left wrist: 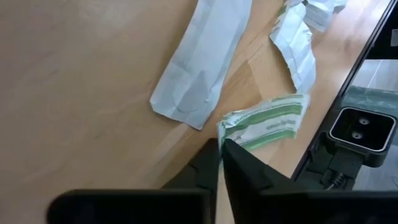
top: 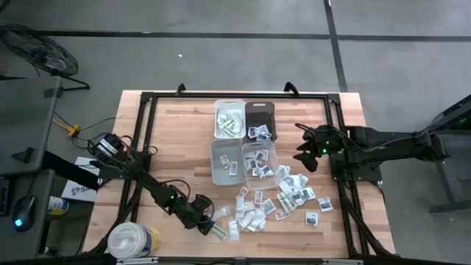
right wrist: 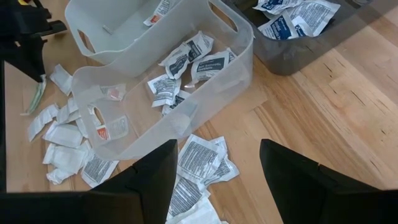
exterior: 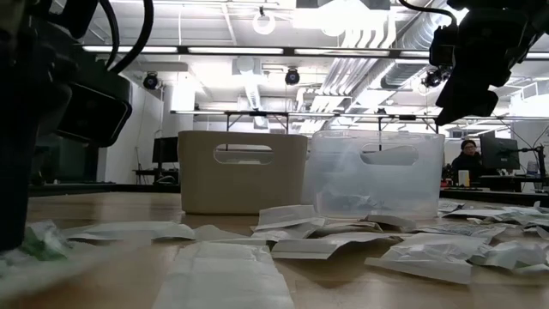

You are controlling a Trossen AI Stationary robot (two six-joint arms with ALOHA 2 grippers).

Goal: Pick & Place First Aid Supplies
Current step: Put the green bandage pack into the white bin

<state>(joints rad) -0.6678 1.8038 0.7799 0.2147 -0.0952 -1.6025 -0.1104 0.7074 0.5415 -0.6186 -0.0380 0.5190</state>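
- Grasp step: the left gripper (left wrist: pixel 221 149) was seen closed narrow on the corner of a green packet (left wrist: pixel 268 122), at the pile's (top: pixel 276 202) edge farthest from the bins (top: pixel 243 140).
- The right gripper (top: pixel 307 151), held wide and empty, waited beside the bins.
- Next move, as judged: packet to be lifted clear and carried to a bin.

The wooden table (top: pixel 176 140) has a black frame around its edge. Four small bins sit together in a square near the back: a white bin (top: pixel 229 118), a dark bin (top: pixel 260 120), and two clear bins (top: pixel 227 162) (top: pixel 259 158) in front of them. Many small paper packets (top: pixel 283 199) lie spread on the wood by the clear bins. A big white round tub (top: pixel 132 241) stands at the front left corner.
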